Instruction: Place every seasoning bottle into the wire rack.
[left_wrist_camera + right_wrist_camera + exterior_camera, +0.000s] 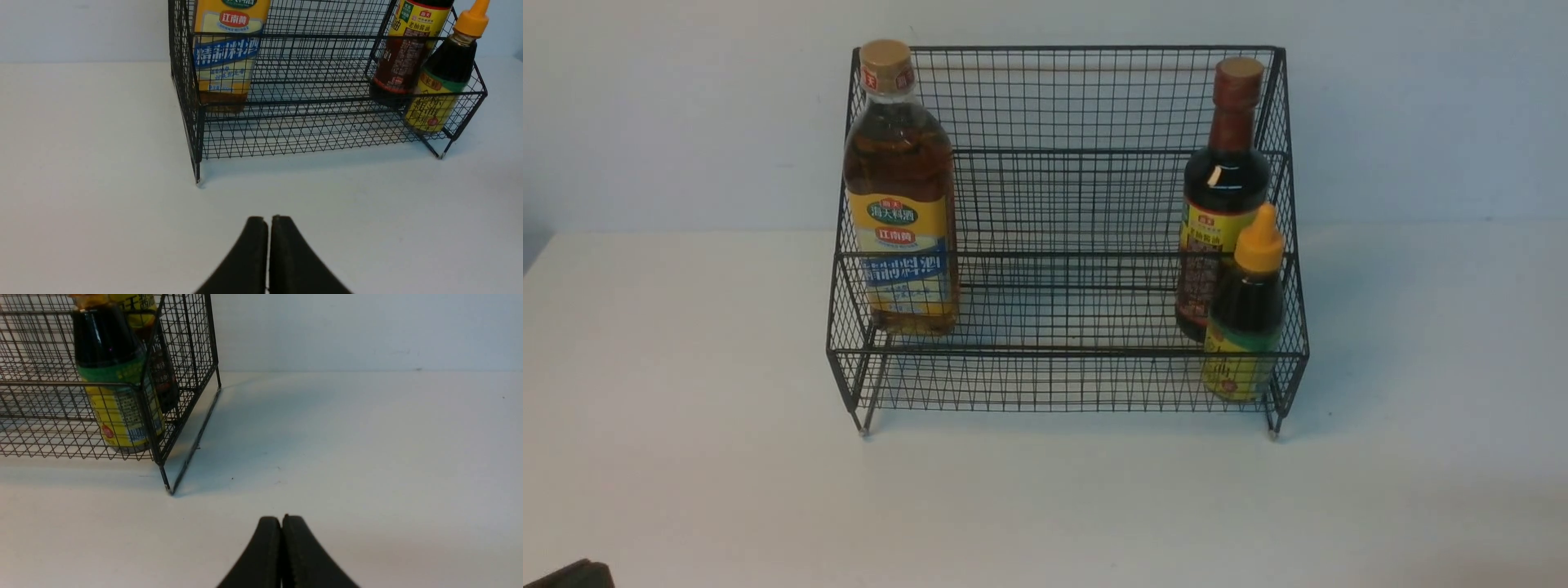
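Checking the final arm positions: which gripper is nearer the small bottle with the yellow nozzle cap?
Right. The right gripper, fingers shut, sits back from the rack corner holding the small bottle. The left gripper, also shut, faces the rack's opposite end, by the large amber bottle.

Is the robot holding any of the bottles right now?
No, nothing is held. The left gripper and right gripper are both shut and empty above the table. All three bottles stand in the wire rack.

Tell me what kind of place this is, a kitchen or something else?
Probably a bare test bench staged as a kitchen shelf, not a real kitchen: a plain white table against a blank wall, holding only a black wire rack with three seasoning bottles, all upright inside.
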You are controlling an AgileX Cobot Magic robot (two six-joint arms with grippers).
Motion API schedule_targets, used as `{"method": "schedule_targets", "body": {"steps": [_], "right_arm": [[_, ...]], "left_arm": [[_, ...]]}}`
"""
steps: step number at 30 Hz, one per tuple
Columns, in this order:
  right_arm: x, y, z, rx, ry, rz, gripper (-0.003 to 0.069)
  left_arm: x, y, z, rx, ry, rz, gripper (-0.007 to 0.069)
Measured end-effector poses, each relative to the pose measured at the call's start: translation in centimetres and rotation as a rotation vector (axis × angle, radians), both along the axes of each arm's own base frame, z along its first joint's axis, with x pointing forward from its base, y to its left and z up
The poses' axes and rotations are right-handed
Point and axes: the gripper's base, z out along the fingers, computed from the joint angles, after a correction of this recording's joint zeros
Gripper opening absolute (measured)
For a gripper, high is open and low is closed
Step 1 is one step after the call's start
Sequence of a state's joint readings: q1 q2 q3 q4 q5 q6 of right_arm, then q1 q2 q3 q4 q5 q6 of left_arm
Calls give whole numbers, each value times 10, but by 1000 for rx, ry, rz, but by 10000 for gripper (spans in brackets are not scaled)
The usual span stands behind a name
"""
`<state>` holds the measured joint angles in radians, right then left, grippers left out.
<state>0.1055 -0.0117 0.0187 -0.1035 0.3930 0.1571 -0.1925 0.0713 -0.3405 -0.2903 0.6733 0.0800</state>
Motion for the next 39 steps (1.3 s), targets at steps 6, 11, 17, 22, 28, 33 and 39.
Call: {"method": "schedule_targets", "body": {"steps": [6, 11, 17, 22, 28, 33, 39], "right_arm": [[0, 0, 0, 0, 0, 0, -15], [0, 0, 0, 0, 0, 0, -15], [0, 0, 0, 0, -1, 0, -15], [0, 0, 0, 0, -2, 0, -15], [0, 0, 0, 0, -2, 0, -15], [0, 0, 0, 0, -2, 0, -15], [0, 0, 0, 0, -2, 0, -15]], "left_arm": [[8, 4, -9, 118, -75, 27, -4], [19, 9, -55, 222, -46, 90, -4], [20, 15, -91, 241, -8, 177, -4], [22, 17, -93, 232, -31, 211, -4], [22, 17, -93, 233, -33, 212, -4], [22, 17, -93, 233, -33, 212, -4], [22, 17, -93, 233, -33, 212, -4]]}}
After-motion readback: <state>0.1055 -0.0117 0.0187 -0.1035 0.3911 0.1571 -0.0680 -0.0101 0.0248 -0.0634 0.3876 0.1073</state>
